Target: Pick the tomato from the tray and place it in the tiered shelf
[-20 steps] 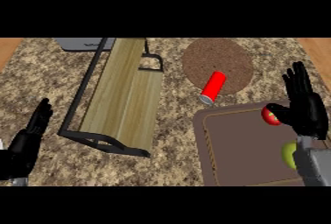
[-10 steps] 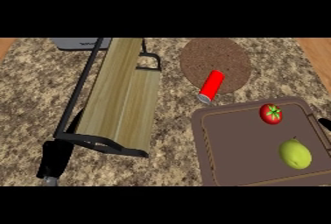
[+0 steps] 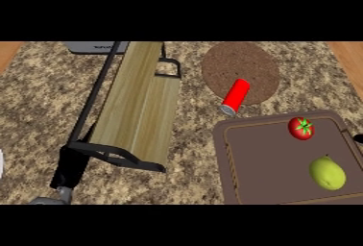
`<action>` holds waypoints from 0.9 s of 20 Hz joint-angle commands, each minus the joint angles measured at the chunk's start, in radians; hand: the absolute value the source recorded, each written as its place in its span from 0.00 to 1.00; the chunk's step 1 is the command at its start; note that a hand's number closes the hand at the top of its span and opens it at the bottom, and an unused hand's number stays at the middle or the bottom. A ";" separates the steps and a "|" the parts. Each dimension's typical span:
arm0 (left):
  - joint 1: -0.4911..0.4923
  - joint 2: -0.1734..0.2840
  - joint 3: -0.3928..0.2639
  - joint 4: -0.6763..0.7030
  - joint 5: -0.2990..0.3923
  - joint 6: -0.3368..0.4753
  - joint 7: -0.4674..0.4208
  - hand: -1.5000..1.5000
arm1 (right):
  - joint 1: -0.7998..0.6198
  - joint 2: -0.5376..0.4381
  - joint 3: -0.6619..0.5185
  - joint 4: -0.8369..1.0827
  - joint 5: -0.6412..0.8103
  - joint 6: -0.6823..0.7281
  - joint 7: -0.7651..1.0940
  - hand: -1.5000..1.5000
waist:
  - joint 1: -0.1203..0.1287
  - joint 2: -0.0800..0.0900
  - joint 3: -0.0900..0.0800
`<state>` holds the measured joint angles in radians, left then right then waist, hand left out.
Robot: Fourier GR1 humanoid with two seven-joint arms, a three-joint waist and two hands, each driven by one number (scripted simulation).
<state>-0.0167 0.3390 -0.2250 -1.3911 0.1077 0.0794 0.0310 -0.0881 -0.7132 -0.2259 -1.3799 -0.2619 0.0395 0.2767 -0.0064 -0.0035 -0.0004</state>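
Note:
The red tomato point(image 3: 300, 128) lies in the far right corner of the brown tray point(image 3: 262, 163). The tiered shelf point(image 3: 138, 108), wooden boards in a black frame, stretches from the far middle down to the near left. My left hand point(image 3: 69, 167) stands at the shelf's near left end, dark and narrow, with straight fingers and its grey wrist point(image 3: 51, 200) below it. It holds nothing and is far from the tomato. My right hand is almost out of sight. A small dark bit at the right edge beside the tray is the tip of my right hand.
A yellow-green fruit point(image 3: 327, 173) lies in the tray near the tomato. A red can point(image 3: 235, 93) rests on its side, half on a round brown mat point(image 3: 239, 71). A grey object point(image 3: 96, 46) sits at the far edge behind the shelf.
My right hand, which stood over the tray's right side beside the tomato, has almost left the view. My left hand moved in from the left edge to the shelf's near end.

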 commanded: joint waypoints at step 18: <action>-0.050 -0.030 0.026 0.089 -0.030 -0.042 -0.027 0.50 | -0.467 0.008 0.519 0.066 0.456 0.234 0.748 0.00 | 0.032 0.009 0.000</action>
<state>-0.0635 0.3207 -0.2135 -1.3518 0.0864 0.0418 0.0246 -0.4468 -0.8096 0.2404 -1.4189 0.1505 0.2333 0.9576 0.0298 0.0031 0.0003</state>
